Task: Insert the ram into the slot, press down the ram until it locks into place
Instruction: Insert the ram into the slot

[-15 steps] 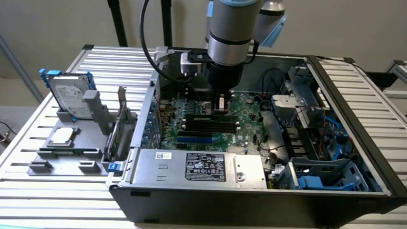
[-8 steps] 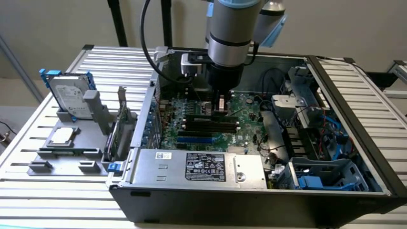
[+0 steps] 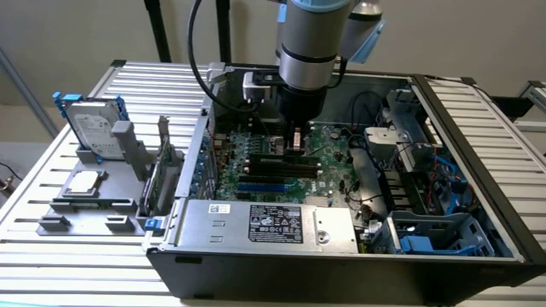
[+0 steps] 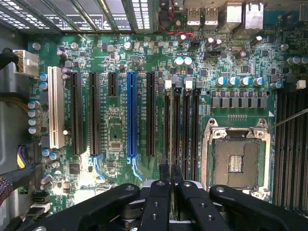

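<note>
Inside the open computer case [image 3: 282,272] on the slatted tabletop [image 3: 51,268], the gripper [image 3: 295,146] hangs low over the motherboard [image 4: 115,139], above a bank of four parallel black memory slots; its jaws stand nearly together with only a thin slit between them, and they appear clamped on the ram [image 3: 313,152], which in the exterior view is a narrow green strip at the gripper's tip, lying along the slots' direction; whether its lower edge touches a slot I cannot tell. In the wrist view the gripper lines up most nearly with the slot [image 4: 167,130] closest to the long blue slot [image 4: 132,115], though a black neighbour sits just beside it, so that match is a judgement.

The risks, as I judge them: the slots are so close that a small sideways error would land the ram on the ridge between two, or in the wrong one; if the stick is tilted along its length, one end would seat while the other rides high and fails to lock; the white end clip [image 4: 168,84] may not be swung open, which I cannot make out, and pressing against it would jam; a thin board pinched by its faces could slip up through the jaws under load; pressing off-axis could flex the motherboard.
</note>
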`<state>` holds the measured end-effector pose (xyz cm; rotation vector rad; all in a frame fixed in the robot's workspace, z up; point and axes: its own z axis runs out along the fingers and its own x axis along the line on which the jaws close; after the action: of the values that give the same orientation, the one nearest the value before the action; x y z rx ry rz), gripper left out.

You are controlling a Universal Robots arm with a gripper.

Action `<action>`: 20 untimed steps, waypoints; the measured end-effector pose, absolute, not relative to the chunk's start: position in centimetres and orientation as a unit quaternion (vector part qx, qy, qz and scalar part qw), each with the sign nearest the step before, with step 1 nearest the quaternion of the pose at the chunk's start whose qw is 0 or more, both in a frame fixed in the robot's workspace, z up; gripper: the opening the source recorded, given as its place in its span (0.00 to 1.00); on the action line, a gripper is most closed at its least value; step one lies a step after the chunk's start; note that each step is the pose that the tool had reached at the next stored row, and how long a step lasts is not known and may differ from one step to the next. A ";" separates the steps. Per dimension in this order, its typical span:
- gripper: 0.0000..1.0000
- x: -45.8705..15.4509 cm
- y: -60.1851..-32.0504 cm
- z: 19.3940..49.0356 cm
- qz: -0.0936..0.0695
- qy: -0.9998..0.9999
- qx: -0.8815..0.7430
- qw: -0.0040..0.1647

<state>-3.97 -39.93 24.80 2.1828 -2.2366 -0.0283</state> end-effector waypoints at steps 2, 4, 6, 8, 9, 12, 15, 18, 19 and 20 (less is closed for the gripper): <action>0.13 -4.0 -39.9 24.8 -0.009 -0.716 0.698 0.008; 0.13 -4.0 -39.9 24.7 -0.009 -0.716 0.698 0.008; 0.13 -4.0 -39.9 24.6 -0.009 -0.716 0.698 0.008; 0.13 -4.0 -39.9 24.5 -0.008 -0.716 0.698 0.007; 0.13 -4.0 -39.9 24.4 -0.008 -0.716 0.698 0.007; 0.13 -4.0 -39.9 24.2 -0.008 -0.716 0.698 0.007; 0.13 -4.0 -39.9 24.1 -0.008 -0.716 0.698 0.007; 0.13 -4.0 -39.9 24.0 -0.008 -0.716 0.698 0.007; 0.13 -4.0 -39.9 24.0 -0.008 -0.716 0.698 0.007; 0.13 -4.0 -39.9 24.0 -0.008 -0.716 0.698 0.007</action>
<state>-3.97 -39.93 23.97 2.1848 -2.2385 -0.0250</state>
